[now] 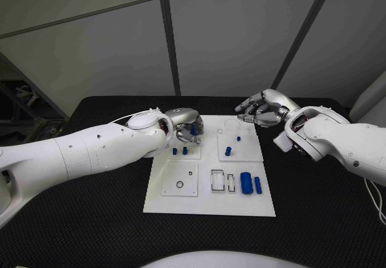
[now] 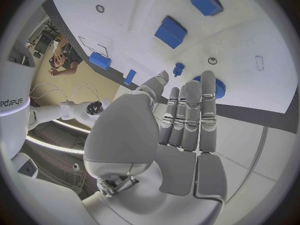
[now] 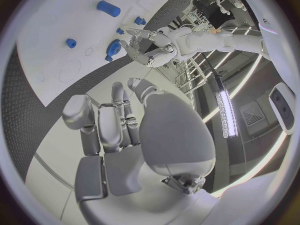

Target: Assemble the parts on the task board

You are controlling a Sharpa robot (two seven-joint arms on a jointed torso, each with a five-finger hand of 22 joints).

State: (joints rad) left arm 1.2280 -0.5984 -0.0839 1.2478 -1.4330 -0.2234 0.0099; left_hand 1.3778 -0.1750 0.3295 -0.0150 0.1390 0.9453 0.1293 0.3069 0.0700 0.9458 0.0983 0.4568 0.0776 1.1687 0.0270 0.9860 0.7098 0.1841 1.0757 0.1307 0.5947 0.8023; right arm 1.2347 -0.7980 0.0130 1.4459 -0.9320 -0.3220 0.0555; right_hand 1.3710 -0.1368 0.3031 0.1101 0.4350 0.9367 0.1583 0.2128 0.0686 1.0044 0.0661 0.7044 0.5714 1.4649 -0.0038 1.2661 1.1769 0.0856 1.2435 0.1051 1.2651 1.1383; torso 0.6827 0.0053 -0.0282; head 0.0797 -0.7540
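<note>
Left of centre in the head view, the left hand [image 1: 186, 126] pinches a blue part [image 1: 193, 129] over the task board [image 1: 211, 207]; it could slip. The right hand [image 1: 262, 109] hovers slack, holding nothing.

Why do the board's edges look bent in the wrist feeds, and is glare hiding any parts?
Both wrist views are fisheye, so the board edge curves in them; the head view shows it straight. Head view: even light, no glare, the lying blue parts read clearly. Left wrist view: the left hand covers part of a blue part. Right wrist view: bright room lights, the right hand still legible.
</note>
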